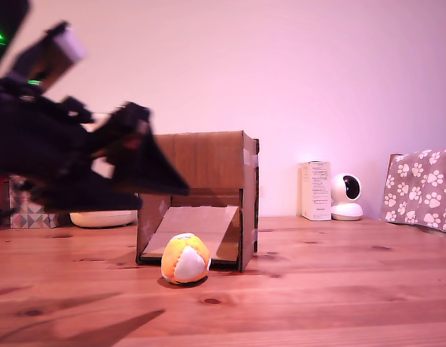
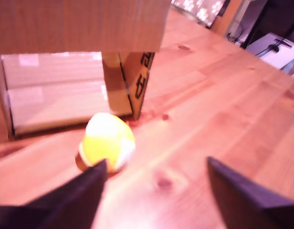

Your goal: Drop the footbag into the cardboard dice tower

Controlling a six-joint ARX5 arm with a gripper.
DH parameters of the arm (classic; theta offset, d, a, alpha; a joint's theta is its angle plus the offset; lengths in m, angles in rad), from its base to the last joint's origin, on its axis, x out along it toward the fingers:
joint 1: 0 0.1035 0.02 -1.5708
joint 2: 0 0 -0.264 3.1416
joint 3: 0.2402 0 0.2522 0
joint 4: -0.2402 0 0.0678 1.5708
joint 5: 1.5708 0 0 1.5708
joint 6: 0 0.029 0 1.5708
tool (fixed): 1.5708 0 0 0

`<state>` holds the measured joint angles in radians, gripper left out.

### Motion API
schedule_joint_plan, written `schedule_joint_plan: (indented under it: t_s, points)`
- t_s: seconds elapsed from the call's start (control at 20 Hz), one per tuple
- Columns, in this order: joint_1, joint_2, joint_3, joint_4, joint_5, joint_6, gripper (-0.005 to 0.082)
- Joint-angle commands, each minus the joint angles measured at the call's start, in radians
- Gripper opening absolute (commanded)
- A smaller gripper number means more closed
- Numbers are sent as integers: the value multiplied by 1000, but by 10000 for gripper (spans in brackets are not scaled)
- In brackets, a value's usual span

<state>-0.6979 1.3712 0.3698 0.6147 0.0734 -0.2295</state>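
My jaws (image 2: pixel 156 167) hang apart, gripping nothing. The soft stitched ball (image 1: pixel 185 258) of orange, yellow and white panels lies on the knotty wooden bench (image 1: pixel 338 289), just before the corrugated cardboard tower's (image 1: pixel 208 155) ramp. Black print on the tower's edge is too blurred to read.

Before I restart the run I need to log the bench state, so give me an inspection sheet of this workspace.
Surface: wooden table, knotty planks.
Job's things: footbag on the table at the mouth of the cardboard dice tower; ramp bare.
Clutter: white bowl, patterned box, white carton, small white camera, paw-print cloth.
Grippers: gripper open, empty, above the table, one finger near the footbag.
Cables: dark cable far off in the wrist view.
Surroundings: plain wall.
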Motion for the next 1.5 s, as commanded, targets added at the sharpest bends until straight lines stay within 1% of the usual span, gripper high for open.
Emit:
schedule_joint_plan:
  t_s: [0.0, 0.2, 0.25, 0.35, 0.4, 0.6, 0.75, 0.85, 1.0, 1.1, 1.15, 1.2, 1.25, 1.3, 1.35, 1.4, 1.45]
  points:
    - [-2, 50, 18, 8, -9, 23, 732]
    - [3, 183, 93, 16, -26, 29, 730]
    - [5, 215, 114, 16, -30, 39, 730]
    - [8, 281, 157, 18, -37, 77, 730]
    - [12, 314, 179, 18, -39, 85, 730]
    - [40, 418, 251, 13, -38, 84, 730]
    - [56, 455, 267, 5, -37, 84, 716]
    - [68, 463, 267, -8, -37, 85, 631]
    - [82, 471, 267, -16, -12, 91, 491]
    - [82, 478, 268, -16, 32, 91, 428]
    - [82, 489, 272, -18, 40, 91, 383]
    - [82, 494, 272, -27, 40, 89, 297]
    - [82, 496, 272, -33, 41, 88, 175]
    - [82, 496, 272, -31, 42, 89, 83]
    - [82, 495, 274, -29, 42, 89, 50]
    - [82, 493, 274, -29, 43, 89, 49]
    - [82, 489, 274, -32, 56, 89, 49]
